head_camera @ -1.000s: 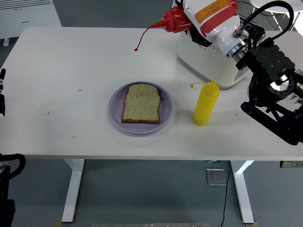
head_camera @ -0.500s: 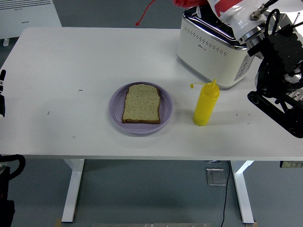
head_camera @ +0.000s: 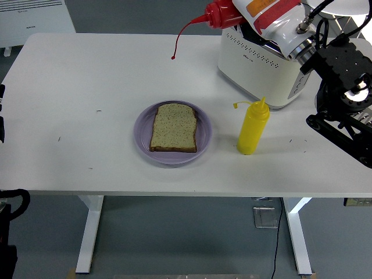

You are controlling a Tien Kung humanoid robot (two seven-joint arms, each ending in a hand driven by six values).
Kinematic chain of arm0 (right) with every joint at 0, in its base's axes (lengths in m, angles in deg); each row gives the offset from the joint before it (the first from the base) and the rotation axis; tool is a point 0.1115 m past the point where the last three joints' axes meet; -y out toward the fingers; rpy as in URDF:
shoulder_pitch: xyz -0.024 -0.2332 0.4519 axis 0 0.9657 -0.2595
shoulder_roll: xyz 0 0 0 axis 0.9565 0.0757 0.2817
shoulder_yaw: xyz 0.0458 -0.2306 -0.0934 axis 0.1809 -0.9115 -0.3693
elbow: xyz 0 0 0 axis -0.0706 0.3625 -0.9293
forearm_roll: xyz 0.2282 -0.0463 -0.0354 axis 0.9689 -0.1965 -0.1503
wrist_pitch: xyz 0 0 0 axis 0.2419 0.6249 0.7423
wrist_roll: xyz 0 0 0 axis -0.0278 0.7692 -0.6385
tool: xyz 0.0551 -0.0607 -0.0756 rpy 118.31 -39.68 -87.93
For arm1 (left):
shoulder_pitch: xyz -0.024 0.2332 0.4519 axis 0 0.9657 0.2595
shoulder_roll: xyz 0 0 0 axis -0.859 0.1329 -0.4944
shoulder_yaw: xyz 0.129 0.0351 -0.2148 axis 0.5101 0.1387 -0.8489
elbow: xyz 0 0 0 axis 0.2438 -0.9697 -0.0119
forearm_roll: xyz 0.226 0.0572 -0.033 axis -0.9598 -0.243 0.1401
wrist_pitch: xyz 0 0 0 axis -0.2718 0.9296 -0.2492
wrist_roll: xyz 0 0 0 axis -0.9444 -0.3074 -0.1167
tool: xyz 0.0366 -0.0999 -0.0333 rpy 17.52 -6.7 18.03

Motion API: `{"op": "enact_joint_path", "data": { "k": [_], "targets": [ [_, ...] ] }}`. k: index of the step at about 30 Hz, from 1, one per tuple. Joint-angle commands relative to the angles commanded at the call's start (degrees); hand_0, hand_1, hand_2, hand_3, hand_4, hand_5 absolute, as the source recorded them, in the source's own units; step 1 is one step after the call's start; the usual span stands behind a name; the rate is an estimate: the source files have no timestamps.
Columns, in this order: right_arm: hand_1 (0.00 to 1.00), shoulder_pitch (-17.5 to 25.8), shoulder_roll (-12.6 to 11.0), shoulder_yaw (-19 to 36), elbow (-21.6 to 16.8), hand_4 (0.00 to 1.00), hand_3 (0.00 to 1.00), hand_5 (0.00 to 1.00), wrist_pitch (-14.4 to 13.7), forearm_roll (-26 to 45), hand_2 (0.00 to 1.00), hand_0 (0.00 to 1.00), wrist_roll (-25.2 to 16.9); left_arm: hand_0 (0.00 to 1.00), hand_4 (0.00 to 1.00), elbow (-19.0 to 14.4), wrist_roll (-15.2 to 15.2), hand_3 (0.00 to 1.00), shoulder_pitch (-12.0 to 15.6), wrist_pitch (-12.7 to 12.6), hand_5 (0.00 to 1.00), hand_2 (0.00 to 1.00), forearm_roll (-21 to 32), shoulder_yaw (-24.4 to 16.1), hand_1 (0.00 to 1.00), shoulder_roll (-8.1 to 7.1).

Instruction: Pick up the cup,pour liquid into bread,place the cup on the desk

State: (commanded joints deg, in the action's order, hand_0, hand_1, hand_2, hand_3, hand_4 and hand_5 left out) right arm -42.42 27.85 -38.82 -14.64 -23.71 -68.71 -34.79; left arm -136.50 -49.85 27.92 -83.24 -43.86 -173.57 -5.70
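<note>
1. White-cased right hand (head_camera: 273, 17) holds the red squeeze bottle (head_camera: 224, 13) tilted above the table (head_camera: 87, 87); its fingers are hidden, so their state is unclear.
2. Bottle's tethered cap (head_camera: 174, 57) dangles.
3. Bread slice (head_camera: 174, 128) lies on a purple plate (head_camera: 142, 125), beside a yellow squeeze bottle (head_camera: 253, 129) and toaster (head_camera: 258, 64).

No text on the toaster (head_camera: 261, 64) or elsewhere is legible.
</note>
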Motion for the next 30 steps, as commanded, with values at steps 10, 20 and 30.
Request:
{"op": "enact_joint_path", "data": {
  "k": [10, 20, 30],
  "targets": [
    [0.274, -2.87, 2.09, -12.46, 4.96, 0.414, 0.529, 0.060, 4.24, 0.00, 0.382, 0.225, 0.22, 0.804, 0.467, 0.06, -0.04, 0.755, -0.16, 0.04, 0.998, 0.786, 0.01, 0.30, 0.773, 0.19],
    [0.276, -2.68, 0.41, -3.24, 3.24, 0.394, 0.529, 0.054, 4.08, 0.00, 0.383, 0.230, 1.11, 0.803, 0.467, 0.00, 0.03, 0.755, 0.00, 0.00, 0.998, 0.786, 0.00, -0.16, 0.773, 0.06],
    [0.278, -2.27, 1.08, -3.55, 3.13, 0.372, 0.525, 0.041, 3.62, 0.00, 0.384, 0.242, 1.47, 0.803, 0.466, 0.02, 0.03, 0.754, -0.14, 0.01, 0.998, 0.786, 0.00, 0.10, 0.775, 0.13]
  ]
}}
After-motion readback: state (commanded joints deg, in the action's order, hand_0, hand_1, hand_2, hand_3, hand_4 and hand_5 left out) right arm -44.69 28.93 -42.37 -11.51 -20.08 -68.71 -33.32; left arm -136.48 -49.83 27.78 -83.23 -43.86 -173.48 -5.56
